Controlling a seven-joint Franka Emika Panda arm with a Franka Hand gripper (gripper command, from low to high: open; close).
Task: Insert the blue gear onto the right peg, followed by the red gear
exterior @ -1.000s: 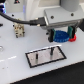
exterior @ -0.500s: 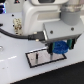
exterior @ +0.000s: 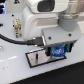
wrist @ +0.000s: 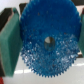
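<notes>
end effector (exterior: pixel 58 51) clamped on blue gear (wrist: pixel 46 41) | gear above plate (exterior: pixel 35 58) right end | plate on worktop (exterior: pixel 15 75)

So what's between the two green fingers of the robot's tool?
The blue gear. In the wrist view its toothed disc fills the gap between the green fingers, centre hole showing. The exterior view shows the tool holding it above the plate.

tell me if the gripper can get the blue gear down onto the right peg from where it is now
Probably yes. The gripper holds the blue gear just above the exterior view's right end of the white plate, and nothing shows between them. The peg itself is hidden behind the gear, so alignment cannot be confirmed.
</notes>
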